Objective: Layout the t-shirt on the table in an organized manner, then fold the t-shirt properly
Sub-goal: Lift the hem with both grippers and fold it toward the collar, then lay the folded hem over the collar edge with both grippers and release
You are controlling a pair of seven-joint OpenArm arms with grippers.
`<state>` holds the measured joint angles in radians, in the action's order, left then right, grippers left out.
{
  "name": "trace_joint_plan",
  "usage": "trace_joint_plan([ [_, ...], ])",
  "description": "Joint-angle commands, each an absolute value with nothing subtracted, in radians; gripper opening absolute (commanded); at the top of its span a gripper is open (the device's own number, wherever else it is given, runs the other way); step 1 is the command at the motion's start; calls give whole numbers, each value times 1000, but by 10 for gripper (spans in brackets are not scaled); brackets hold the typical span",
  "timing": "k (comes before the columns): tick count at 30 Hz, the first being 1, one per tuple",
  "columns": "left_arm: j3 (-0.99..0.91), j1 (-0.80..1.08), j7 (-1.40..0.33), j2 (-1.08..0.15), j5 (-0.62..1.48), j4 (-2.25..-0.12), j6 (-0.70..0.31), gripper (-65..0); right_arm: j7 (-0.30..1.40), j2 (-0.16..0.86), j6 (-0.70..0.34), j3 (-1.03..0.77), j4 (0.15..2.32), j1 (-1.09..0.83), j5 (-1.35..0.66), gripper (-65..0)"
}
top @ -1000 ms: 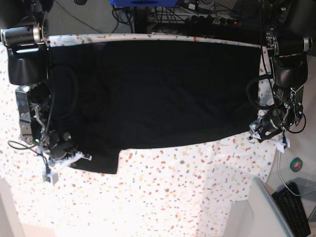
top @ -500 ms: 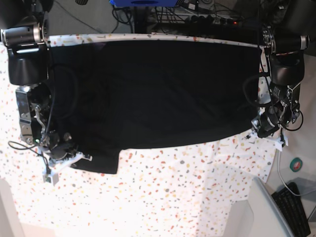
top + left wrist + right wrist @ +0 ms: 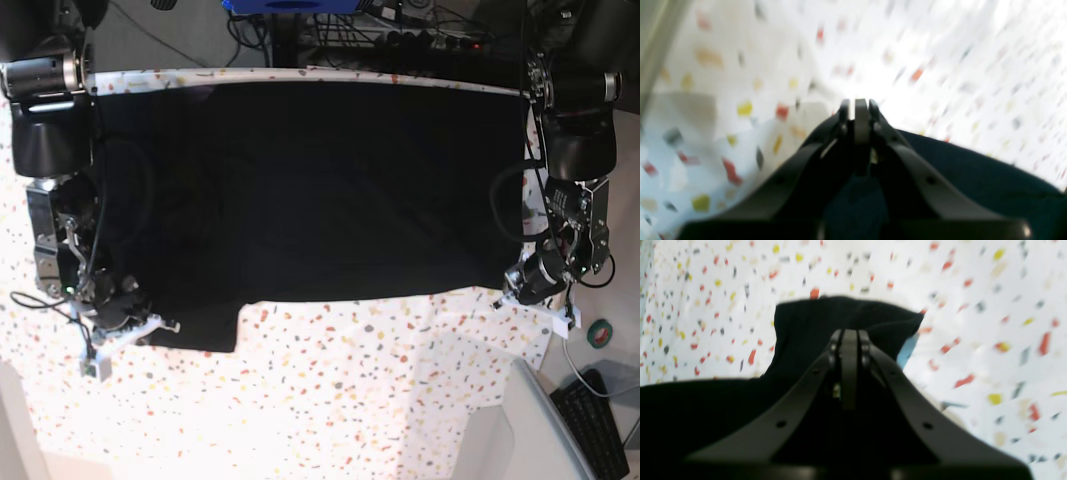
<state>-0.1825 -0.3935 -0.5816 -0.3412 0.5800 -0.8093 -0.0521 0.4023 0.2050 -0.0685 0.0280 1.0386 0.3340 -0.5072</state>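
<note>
the left gripper has snapped closed on the t-shirt hem and shifted toward the table near edge, flattening that hem.

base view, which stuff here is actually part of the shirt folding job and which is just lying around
Part of the job:
- t-shirt, spread flat
- table with the speckled cloth
- left gripper, shut at the shirt's edge
- right gripper, shut on the sleeve

Just lying about:
- keyboard
- green tape roll
- cables behind the table

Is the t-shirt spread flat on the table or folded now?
Spread flat: the t-shirt lies as one wide black sheet across the table, one sleeve sticking out.
</note>
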Motion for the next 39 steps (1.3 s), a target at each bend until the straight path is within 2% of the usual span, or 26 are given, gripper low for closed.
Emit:
trace_joint_plan([
  [1,-186,-432,-565,-357,587,-820,-53,-650,367,219,-79,25,1055,366,-512,-650],
  [18,-186,-487,-567,-355,595,-878,-56,-650,300,252,-84,25,1053,361,-510,-650],
  [26,-199,-317,-707,-363,595,-1099,-58,-650,298,286,-206,25,1053,292,-510,-650],
  [39,-200,-70,-710,-377,598,-1325,-58,-650,305,328,-220,25,1129,182,-510,-650],
])
